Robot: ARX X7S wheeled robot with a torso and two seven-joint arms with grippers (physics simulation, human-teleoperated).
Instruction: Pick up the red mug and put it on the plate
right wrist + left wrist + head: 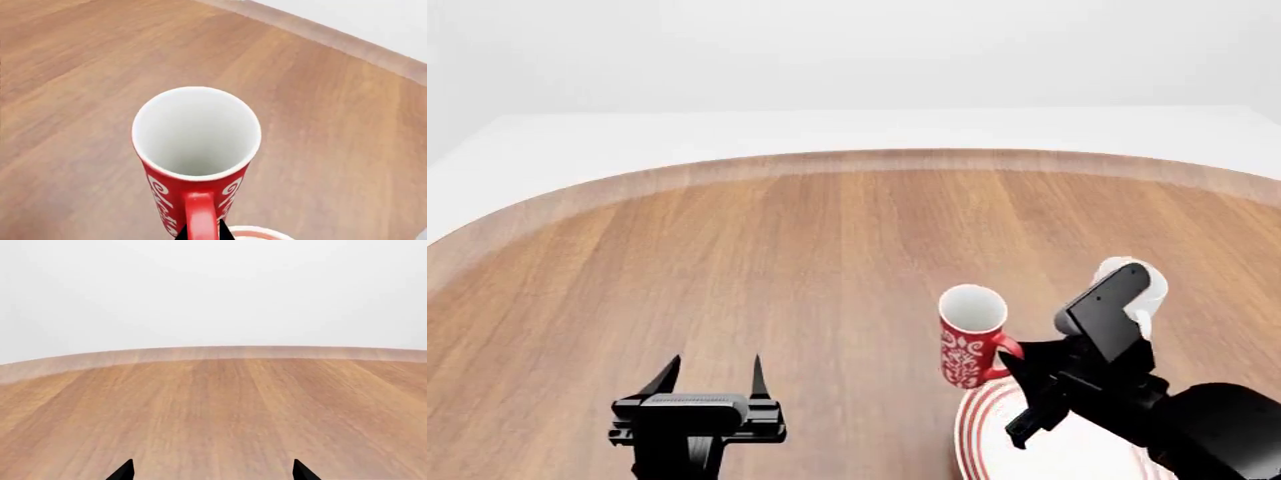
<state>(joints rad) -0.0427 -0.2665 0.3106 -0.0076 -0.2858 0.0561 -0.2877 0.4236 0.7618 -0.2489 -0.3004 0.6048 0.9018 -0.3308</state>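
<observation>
step: carrying | right gripper [1010, 362] pinching the handle of the red mug [970, 337], hanging upright beside the plate [988, 445] rim | left gripper [713, 371] idling open | next, probably: shifting over plate, lowering

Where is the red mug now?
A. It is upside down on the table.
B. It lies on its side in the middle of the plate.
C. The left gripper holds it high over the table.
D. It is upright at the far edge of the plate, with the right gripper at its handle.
D: the red mug is upright with its white inside showing, at the far rim of the plate, and the right gripper is at its handle.
</observation>
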